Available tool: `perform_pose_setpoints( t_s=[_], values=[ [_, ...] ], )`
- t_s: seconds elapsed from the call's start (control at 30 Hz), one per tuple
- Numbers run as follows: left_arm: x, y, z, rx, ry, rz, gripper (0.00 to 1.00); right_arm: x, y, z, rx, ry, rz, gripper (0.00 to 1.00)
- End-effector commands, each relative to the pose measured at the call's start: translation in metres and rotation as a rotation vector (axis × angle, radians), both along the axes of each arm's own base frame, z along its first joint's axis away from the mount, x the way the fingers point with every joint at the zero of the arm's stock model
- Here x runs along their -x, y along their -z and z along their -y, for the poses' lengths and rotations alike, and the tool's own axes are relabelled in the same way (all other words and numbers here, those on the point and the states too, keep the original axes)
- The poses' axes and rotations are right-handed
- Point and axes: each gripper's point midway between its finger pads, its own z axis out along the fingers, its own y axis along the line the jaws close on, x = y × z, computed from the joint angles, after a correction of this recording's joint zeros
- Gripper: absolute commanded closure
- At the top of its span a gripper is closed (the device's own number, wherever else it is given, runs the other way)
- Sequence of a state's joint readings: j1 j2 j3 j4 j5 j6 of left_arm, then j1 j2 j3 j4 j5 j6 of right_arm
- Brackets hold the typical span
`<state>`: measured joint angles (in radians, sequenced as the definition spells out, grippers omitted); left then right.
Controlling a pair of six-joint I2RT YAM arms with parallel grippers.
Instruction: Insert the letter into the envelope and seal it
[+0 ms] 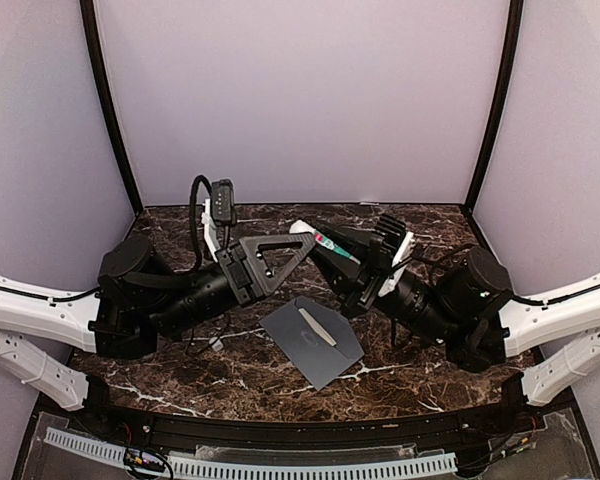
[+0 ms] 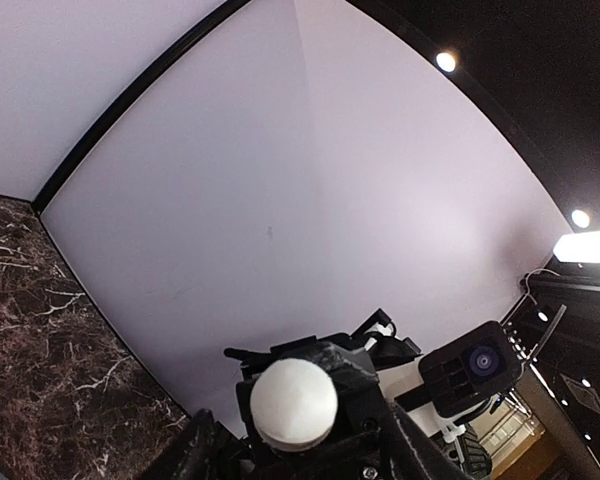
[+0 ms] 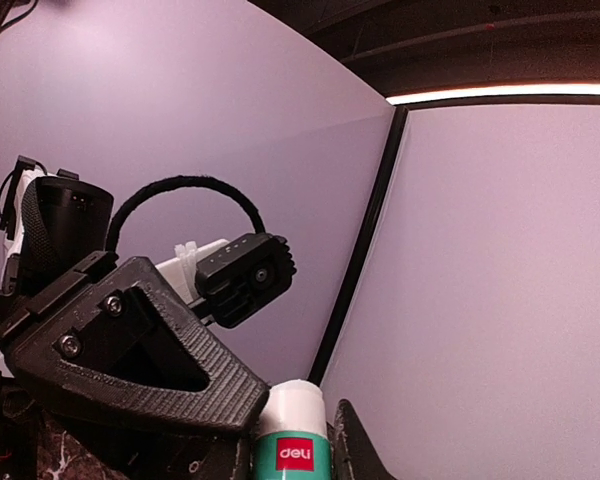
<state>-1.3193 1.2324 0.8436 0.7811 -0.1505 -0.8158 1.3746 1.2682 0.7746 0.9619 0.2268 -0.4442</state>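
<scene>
The grey-blue envelope (image 1: 312, 342) lies flat on the marble table in front of both arms. A narrow cream-white strip (image 1: 317, 326) shows across it; I cannot tell if it is the letter's edge, and the rest of the letter is hidden. A white-and-green glue stick (image 1: 332, 246) is held in the air above the table. My right gripper (image 1: 342, 262) is shut on its green body (image 3: 292, 455). My left gripper (image 1: 302, 238) is open around its white cap (image 2: 293, 400), which also shows in the right wrist view (image 3: 295, 400). The two grippers meet tip to tip.
The dark marble table (image 1: 180, 375) is enclosed by lilac walls (image 1: 300, 100) with black corner posts. A black rail and white cable chain (image 1: 250, 462) run along the near edge. Both wrist cameras look upward at the walls and the opposite gripper.
</scene>
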Motion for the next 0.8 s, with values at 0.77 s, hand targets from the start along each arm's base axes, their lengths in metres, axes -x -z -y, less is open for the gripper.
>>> perform_pose_setpoints(
  t_s=[0.77],
  values=[
    [0.019, -0.004, -0.022, -0.017, 0.049, 0.105, 0.37, 0.013, 0.012, 0.001, 0.042, -0.115, -0.059, 1.00]
  ],
)
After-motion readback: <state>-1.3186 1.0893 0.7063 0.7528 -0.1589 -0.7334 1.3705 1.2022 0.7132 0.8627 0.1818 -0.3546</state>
